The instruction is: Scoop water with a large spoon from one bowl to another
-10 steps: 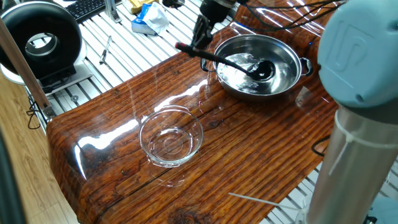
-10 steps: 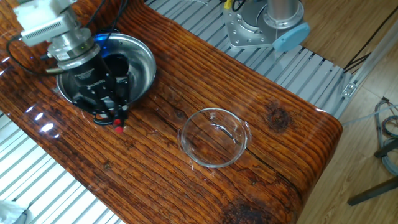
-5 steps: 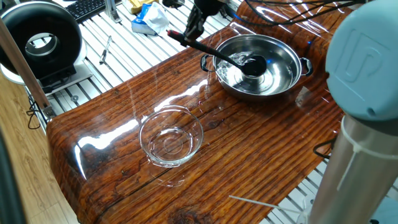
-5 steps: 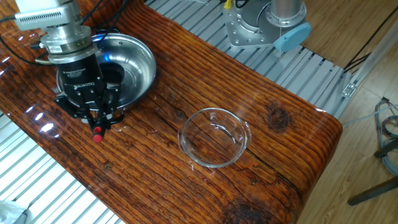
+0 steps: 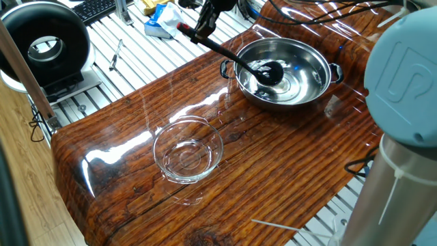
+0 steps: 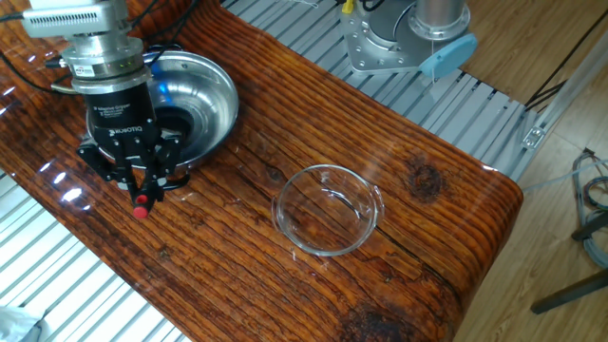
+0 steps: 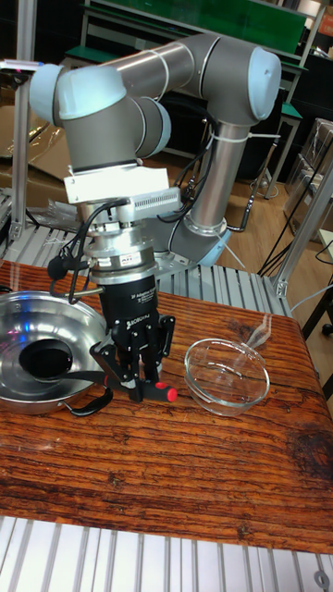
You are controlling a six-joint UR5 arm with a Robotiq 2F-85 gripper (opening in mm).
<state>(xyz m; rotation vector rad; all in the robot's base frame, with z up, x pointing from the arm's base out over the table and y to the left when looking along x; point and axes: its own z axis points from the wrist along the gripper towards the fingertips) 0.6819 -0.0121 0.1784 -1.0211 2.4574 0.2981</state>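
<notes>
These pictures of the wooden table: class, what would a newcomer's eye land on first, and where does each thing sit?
First, the grey arm's gripper at one end of the table, its fingers shut on the red-tipped handle of the black large spoon. The spoon's cup sits inside the shiny steel bowl. The clear glass bowl stands apart from it, nearer the table's middle, on the glossy wooden table.

A glossy, dark-grained wooden worktop [image 5: 273, 171] with rounded edges lies on a base of ribbed metal rails [image 6: 85, 285]. Two vessels stand directly on it, well apart: a shiny steel bowl [image 5: 311, 85] with side handles near one end, and a smaller clear glass bowl [image 5: 188, 150] nearer the middle. Light glares off the varnish beside the glass bowl.
</notes>
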